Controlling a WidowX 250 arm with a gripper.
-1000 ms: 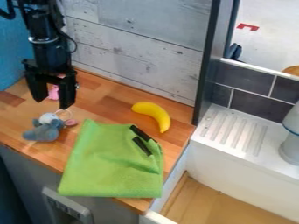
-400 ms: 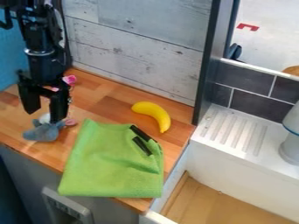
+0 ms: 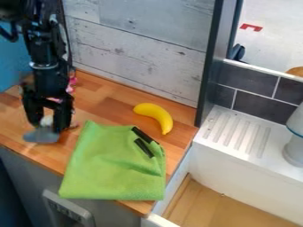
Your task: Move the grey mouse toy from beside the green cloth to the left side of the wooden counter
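Observation:
The black gripper (image 3: 47, 127) hangs low at the left of the wooden counter, its two fingers apart, one on each side of the small grey plush toy (image 3: 41, 135). The fingers hide part of the toy; its white head shows between them. Whether they touch it I cannot tell. Right of the toy lies a green cloth (image 3: 112, 166) with two black strips at its upper right corner. A yellow banana (image 3: 155, 116) rests behind the cloth. Something pink (image 3: 71, 84) shows behind the gripper, partly hidden.
A pale wooden wall (image 3: 139, 48) runs along the counter's back, ending at a dark upright post (image 3: 208, 66). To the right are a white ribbed drainboard (image 3: 237, 133) and a white-grey object (image 3: 294, 144). The wooden counter (image 3: 112, 104) has its front edge at lower left.
The gripper has come down over the grey toy, with its fingers now around it. The toy, cloth and banana appear to have kept their places.

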